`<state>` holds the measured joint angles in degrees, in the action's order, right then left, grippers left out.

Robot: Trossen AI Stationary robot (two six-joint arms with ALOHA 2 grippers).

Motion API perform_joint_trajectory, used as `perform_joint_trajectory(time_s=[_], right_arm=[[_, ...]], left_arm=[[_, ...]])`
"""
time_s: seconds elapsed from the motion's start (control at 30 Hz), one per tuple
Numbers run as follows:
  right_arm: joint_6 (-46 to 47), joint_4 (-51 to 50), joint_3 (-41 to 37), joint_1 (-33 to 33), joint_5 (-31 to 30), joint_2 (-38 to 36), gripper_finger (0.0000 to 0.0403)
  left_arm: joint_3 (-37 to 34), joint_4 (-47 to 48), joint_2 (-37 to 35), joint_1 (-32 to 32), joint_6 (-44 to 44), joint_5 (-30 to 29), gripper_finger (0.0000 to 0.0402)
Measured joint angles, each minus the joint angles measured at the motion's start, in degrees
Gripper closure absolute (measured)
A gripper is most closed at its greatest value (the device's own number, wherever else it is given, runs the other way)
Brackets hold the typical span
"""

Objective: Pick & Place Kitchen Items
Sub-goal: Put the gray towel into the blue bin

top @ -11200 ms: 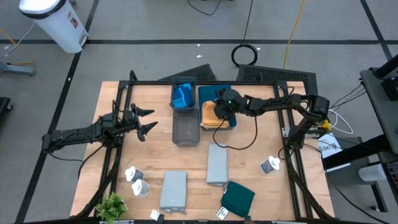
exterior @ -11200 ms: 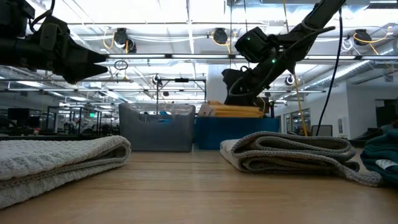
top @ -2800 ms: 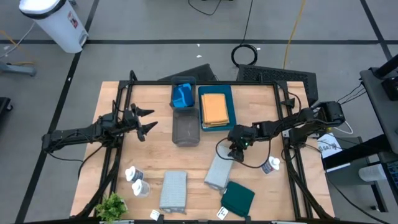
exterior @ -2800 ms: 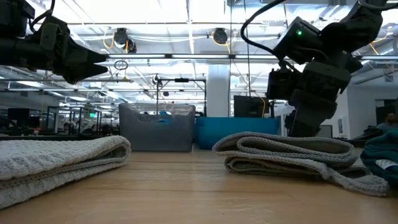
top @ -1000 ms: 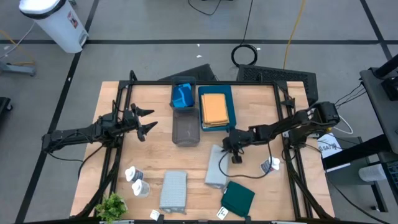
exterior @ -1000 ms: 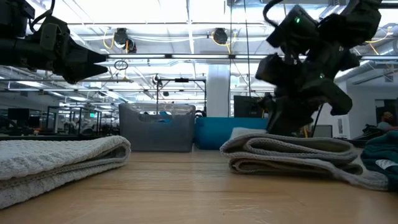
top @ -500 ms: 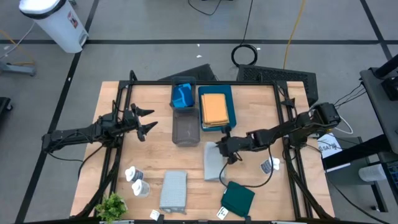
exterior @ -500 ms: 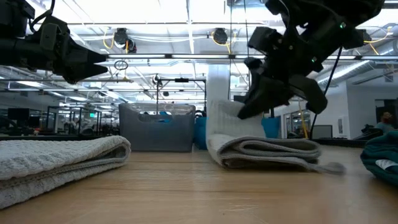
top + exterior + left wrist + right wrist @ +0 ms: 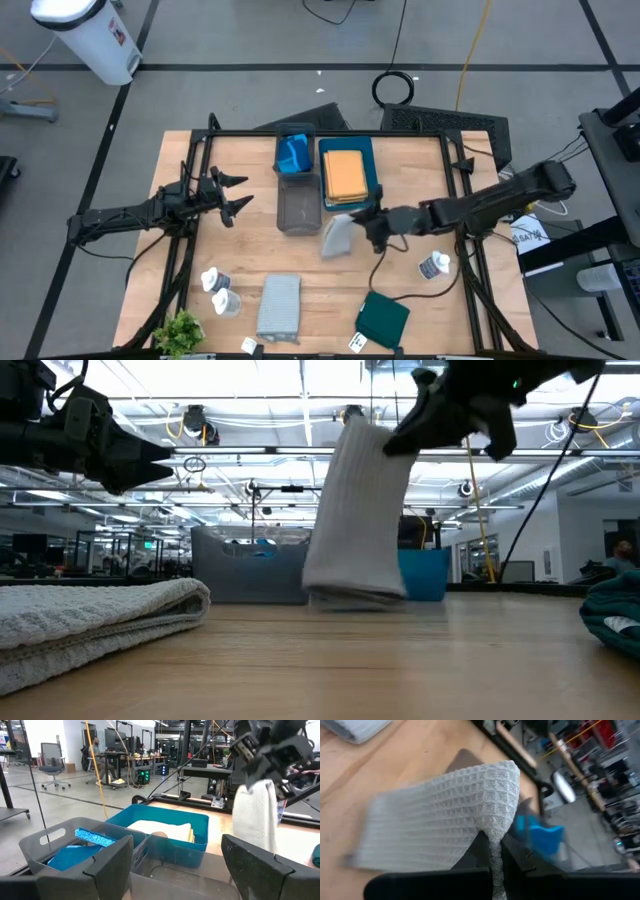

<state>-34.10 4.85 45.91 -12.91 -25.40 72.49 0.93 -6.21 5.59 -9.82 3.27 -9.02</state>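
Note:
My right gripper is above the table's middle, shut on a grey folded cloth that hangs below it, just on the near side of the teal tray. An orange cloth lies in that tray. Blue sponges lie in a dark bin. Another grey cloth, a dark teal cloth and white bottles rest on the table's near half. My left gripper waits open above the table's left side. My right gripper pinches the grey cloth at its upper corner between its two shut fingers; several layers bunch there. The fingers come from the table's right, slanting a little down. The cloth hangs slack below them, its lower end apparently just clear of the table.
A grey tray stands left of the hanging cloth, with the teal tray and the dark bin behind it. A small green plant sits at the near left corner. Black frame rails run along both table sides.
My right gripper has risen and rolled, drifting toward the table's left and far side, still shut on the grey cloth. The cloth, lying folded flat on the table a second ago, has been drawn up by one end and now hangs upright off the table.

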Motion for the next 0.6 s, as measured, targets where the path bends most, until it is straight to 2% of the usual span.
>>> perform_joint_trajectory(time_s=[0.23,0.5,0.6], right_arm=[[-5.73,-4.35,0.0,3.05,0.12,-8.38,0.0403],[-8.67,-9.43,-0.02,11.97,0.19,-9.6,0.0402],[-8.63,-9.57,-0.02,16.54,3.67,-9.01,0.0402]], left_arm=[[0.0,0.03,0.01,0.02,0.0,0.0,0.0094],[0.0,0.06,0.0,0.02,0.0,0.0,0.0094],[0.0,0.03,0.0,0.02,0.0,0.0,0.0094]])
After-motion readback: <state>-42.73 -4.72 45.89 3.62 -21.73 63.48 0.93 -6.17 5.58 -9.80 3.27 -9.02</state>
